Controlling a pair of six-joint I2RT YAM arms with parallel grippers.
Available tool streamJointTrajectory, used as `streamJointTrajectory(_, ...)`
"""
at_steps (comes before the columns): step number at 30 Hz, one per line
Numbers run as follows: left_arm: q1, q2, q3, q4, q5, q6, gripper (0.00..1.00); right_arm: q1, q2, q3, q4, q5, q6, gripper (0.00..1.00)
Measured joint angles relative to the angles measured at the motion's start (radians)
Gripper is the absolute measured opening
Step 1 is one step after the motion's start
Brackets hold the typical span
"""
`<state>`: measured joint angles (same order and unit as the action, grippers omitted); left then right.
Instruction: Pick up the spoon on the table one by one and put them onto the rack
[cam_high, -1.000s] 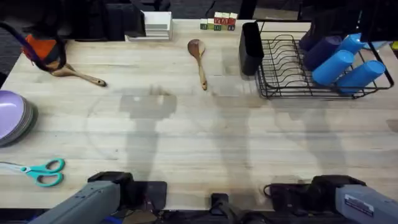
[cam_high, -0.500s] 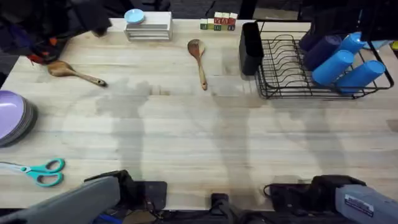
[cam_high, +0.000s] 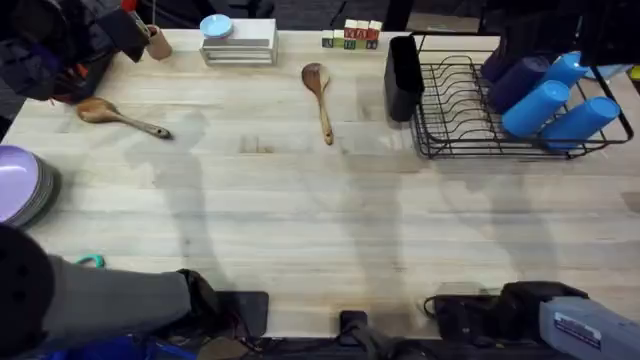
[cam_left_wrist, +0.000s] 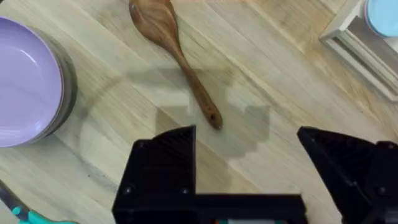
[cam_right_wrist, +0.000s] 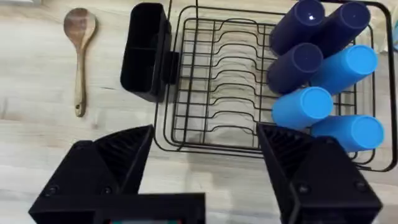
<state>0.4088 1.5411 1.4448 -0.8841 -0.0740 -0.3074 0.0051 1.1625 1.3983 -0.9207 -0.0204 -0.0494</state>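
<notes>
Since a moment ago the left arm has come down near the left spoon; both spoons lie flat on the table (cam_high: 320, 220), one (cam_high: 120, 117) near the plates, one (cam_high: 319, 98) beside the rack (cam_high: 500, 135); light, rigid wood, best pinched mid-handle; left gripper (cam_left_wrist: 249, 180) and right gripper (cam_right_wrist: 202, 180) spread apart, empty.

The overhead camera looks down and forward across the table (cam_high: 330, 200), while each wrist camera looks steeply down from closer, sharing a spoon (cam_left_wrist: 174, 53) with it, and the right one also the rack (cam_right_wrist: 230, 87).
</notes>
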Motion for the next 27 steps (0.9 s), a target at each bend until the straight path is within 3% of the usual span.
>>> streamJointTrajectory(9, 0.018, 0.136, 0.000, 0.044, 0.000, -0.013, 0.993, 0.000, 0.000, 0.000, 0.000, 0.000, 0.000, 0.996)
streamJointTrajectory(13, 0.057, 0.207, 0.000, 0.053, 0.000, -0.035, 0.993, 0.000, 0.000, 0.000, 0.000, 0.000, 0.000, 0.996)
streamJointTrajectory(15, 0.113, 0.280, 0.000, 0.105, 0.000, -0.083, 0.993, 0.000, 0.000, 0.000, 0.000, 0.000, 0.000, 0.996)
streamJointTrajectory(27, 0.114, 0.326, 0.000, 0.266, 0.000, -0.101, 0.994, 0.000, 0.000, 0.000, 0.000, 0.000, 0.000, 0.996)
